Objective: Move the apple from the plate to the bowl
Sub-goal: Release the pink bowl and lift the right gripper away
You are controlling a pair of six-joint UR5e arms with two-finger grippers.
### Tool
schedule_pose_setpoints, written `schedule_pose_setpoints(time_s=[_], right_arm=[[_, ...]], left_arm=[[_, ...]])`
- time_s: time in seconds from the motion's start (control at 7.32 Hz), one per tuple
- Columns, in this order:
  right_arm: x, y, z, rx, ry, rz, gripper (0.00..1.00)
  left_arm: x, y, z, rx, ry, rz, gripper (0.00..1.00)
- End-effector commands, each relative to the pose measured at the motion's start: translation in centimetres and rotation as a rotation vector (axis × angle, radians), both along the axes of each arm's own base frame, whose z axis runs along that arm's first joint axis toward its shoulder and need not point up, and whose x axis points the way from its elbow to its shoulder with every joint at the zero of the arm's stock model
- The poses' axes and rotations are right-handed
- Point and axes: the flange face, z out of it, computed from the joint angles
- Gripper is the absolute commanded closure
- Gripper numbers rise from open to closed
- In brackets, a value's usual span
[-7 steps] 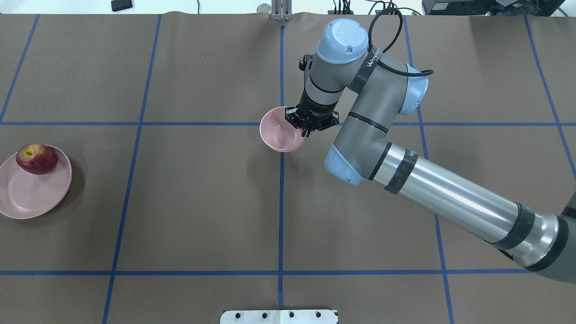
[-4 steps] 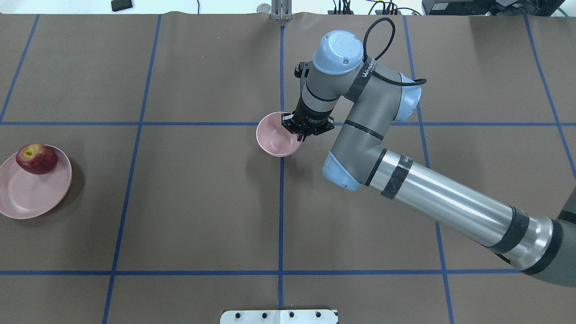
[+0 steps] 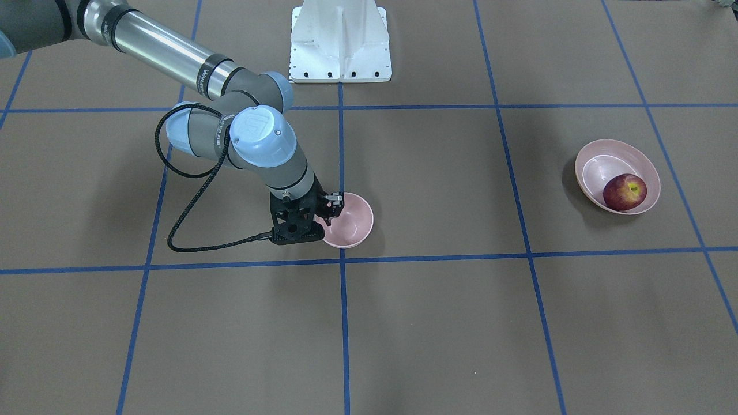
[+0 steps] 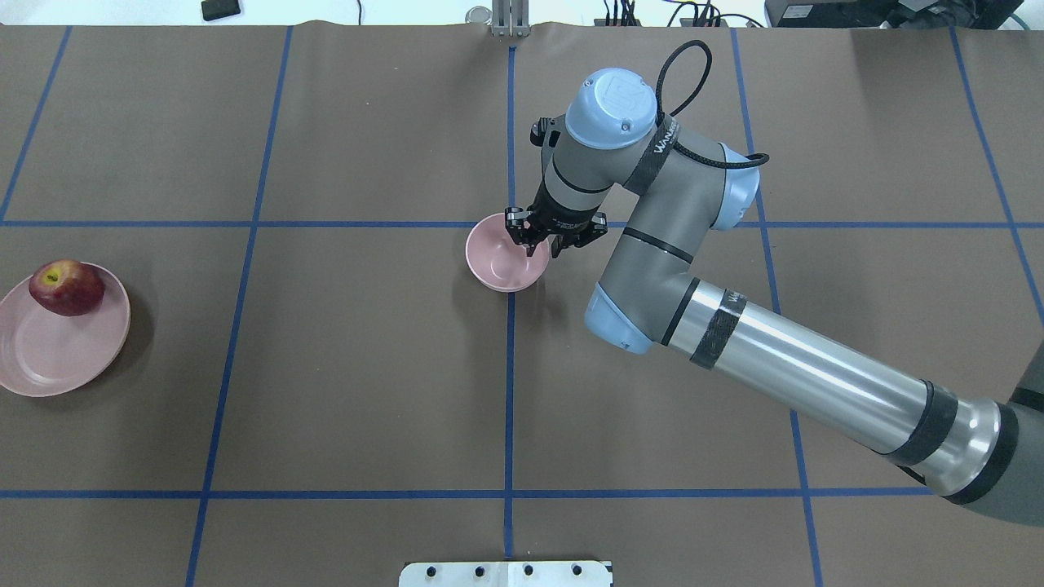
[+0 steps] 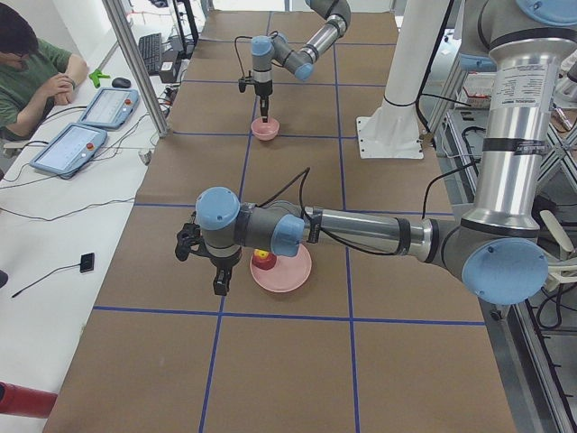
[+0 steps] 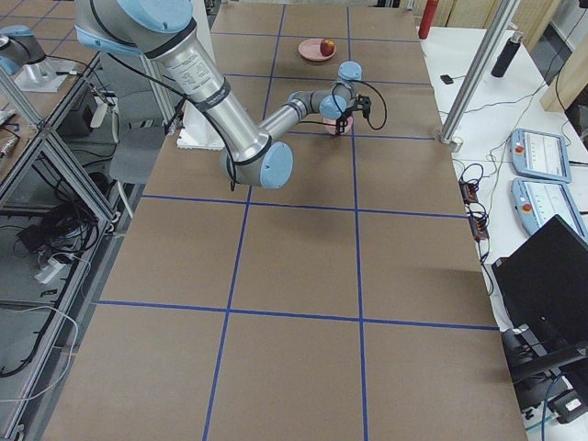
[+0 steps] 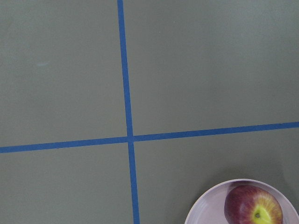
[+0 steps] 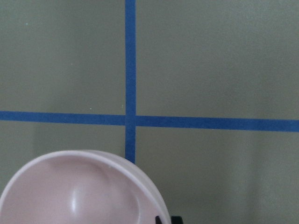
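Logging the brown table [image 4: 342, 367]: the right arm [image 4: 783, 367] reaches to its middle, and the left arm [image 5: 361, 230] hangs beside the plate [image 4: 41, 367] at the far left, well apart from the bowl [image 4: 497, 265].

Change over the last 1 s: the bowl has come down with the right gripper [image 4: 540, 243] and now sits just beside the tape crossing [image 3: 342, 260].

The apple [image 4: 67, 287] has not moved and lies at the plate's far edge.

Right gripper: its fingers were pinched on the rim 0.5 s ago and now look parted astride it, so I judge the bowl released.

Left gripper [image 5: 220, 284]: I cannot tell its spread.

Meaning: the bowl is staged, and the apple transfer has not begun.
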Motion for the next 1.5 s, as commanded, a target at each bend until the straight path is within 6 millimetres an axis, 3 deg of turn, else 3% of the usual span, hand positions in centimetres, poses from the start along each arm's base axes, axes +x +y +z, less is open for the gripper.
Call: schedule_pose_setpoints(time_s=[0.0, 0.14, 0.27, 0.41, 0.55, 0.68, 0.82, 0.96, 1.23, 1.37], right_arm=[[2.1, -0.4, -2.7, 0.076, -0.089, 0.029, 0.0], [4.2, -1.4, -2.7, 0.101, -0.132, 0.05, 0.0], [8.3, -3.0, -2.4, 0.078, -0.142, 0.066, 0.0], [12.4, -5.2, -2.0, -0.008, -0.164, 0.021, 0.0], [17.0, -7.0, -1.6, -0.02, -0.162, 0.06, 0.0], [19.5, -8.1, -0.6, -0.032, -0.115, 0.086, 0.0], [21.4, -7.5, 0.9, 0.057, -0.071, 0.046, 0.0], [22.2, -6.5, 1.7, 0.086, -0.059, 0.037, 0.0], [22.6, -6.6, 1.7, 0.088, -0.058, 0.04, 0.0], [22.6, -6.6, 1.7, 0.088, -0.058, 0.04, 0.0]], left_arm=[[0.1, -0.6, -1.8, 0.028, 0.002, -0.003, 0.02], [1.5, -1.0, -4.3, -0.008, 0.012, -0.052, 0.02], [5.7, -0.6, -7.6, -0.032, 0.006, -0.066, 0.02], [10.0, 0.1, -9.0, -0.064, -0.034, -0.082, 0.02], [13.0, 1.1, -8.8, -0.105, -0.03, -0.07, 0.02], [14.8, 2.3, -7.7, -0.081, -0.046, -0.058, 0.02], [17.6, 3.6, -6.1, -0.075, -0.07, -0.076, 0.02], [19.3, 4.6, -3.9, -0.063, -0.099, -0.061, 0.02], [21.9, 4.8, 1.1, -0.051, -0.119, -0.024, 0.02], [22.5, 4.6, 2.4, -0.045, -0.134, -0.022, 0.02]])
